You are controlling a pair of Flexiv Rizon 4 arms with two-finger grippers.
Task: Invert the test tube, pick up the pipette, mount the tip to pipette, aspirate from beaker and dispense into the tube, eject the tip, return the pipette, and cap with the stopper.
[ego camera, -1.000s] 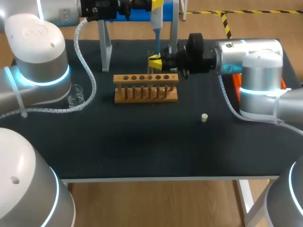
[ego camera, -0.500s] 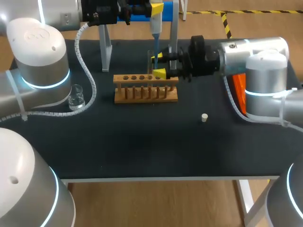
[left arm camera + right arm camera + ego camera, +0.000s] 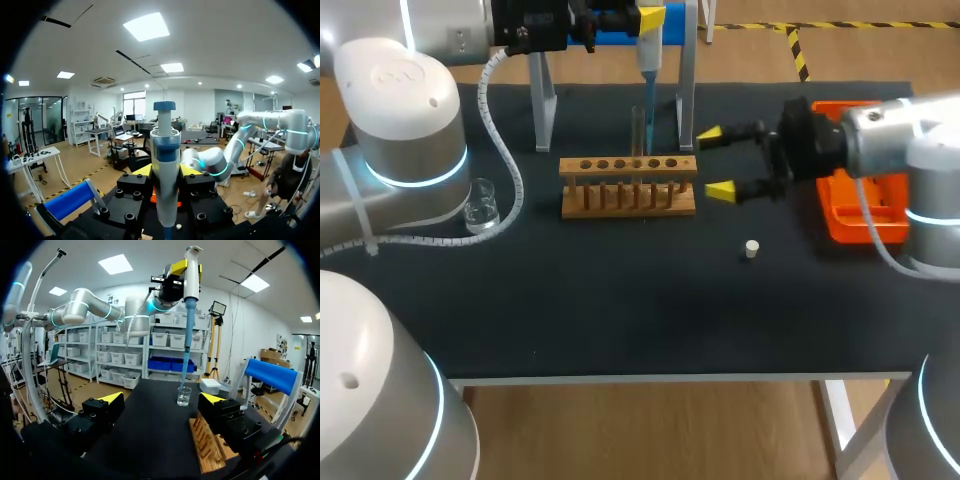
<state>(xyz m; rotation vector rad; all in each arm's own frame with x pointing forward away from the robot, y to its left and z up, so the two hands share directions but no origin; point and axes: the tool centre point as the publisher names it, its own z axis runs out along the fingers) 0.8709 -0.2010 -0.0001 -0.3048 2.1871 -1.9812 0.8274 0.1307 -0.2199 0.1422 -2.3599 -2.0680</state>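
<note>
Head view shows the right hand [image 3: 716, 162] spread wide with the wooden rack [image 3: 628, 190] just beside it, and the left hand [image 3: 648, 13] pinching the pipette [image 3: 648, 56], test tube [image 3: 638, 126] right below.

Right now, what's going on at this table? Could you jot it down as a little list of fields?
left gripper: shut on pipette, its tip close by the tube
right gripper: open, empty, beside the rack
tube: upright in rack
stopper: on table, apart from rack
beaker: on table, near left arm
</note>
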